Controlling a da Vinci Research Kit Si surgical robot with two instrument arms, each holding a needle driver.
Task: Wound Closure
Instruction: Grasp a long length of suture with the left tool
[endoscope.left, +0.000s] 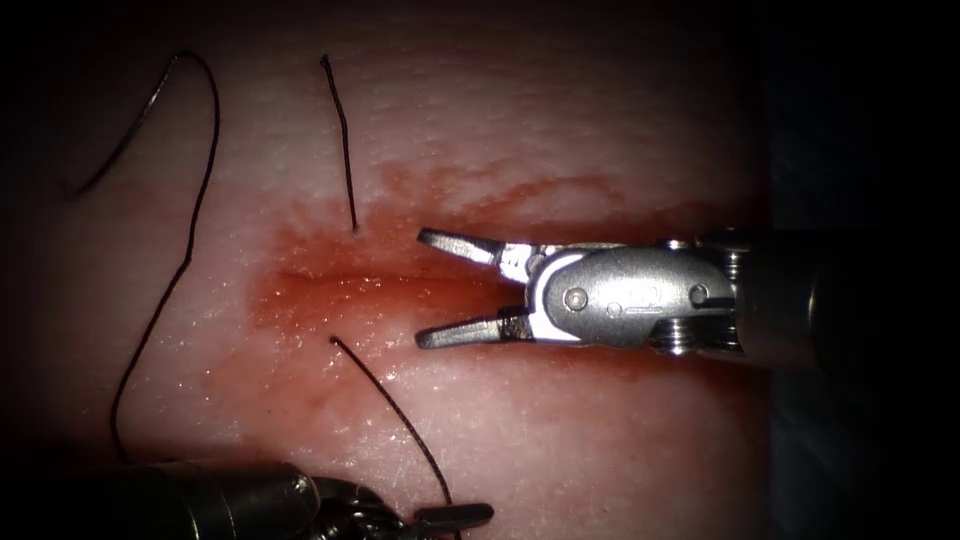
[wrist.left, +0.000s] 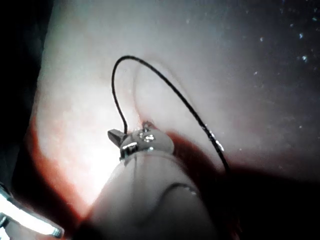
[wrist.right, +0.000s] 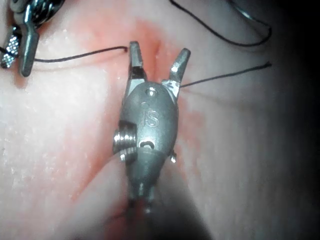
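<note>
Right gripper (endoscope.left: 432, 290) is hanging spread and empty over the cut (endoscope.left: 340, 275); my left gripper (endoscope.left: 455, 517) is open around the thread (endoscope.left: 395, 410), one stitch placed, untied.

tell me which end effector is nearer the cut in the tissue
Right. The right end effector hangs open at the right end of the cut, jaws either side of its line. The left end effector, open around the thread, sits further off.

The right tool (endoscope.left: 432, 288) is reaching in from the right, jaws spread wide and gripping nothing — the left tool (endoscope.left: 455, 517) is lying low, jaws open.
</note>
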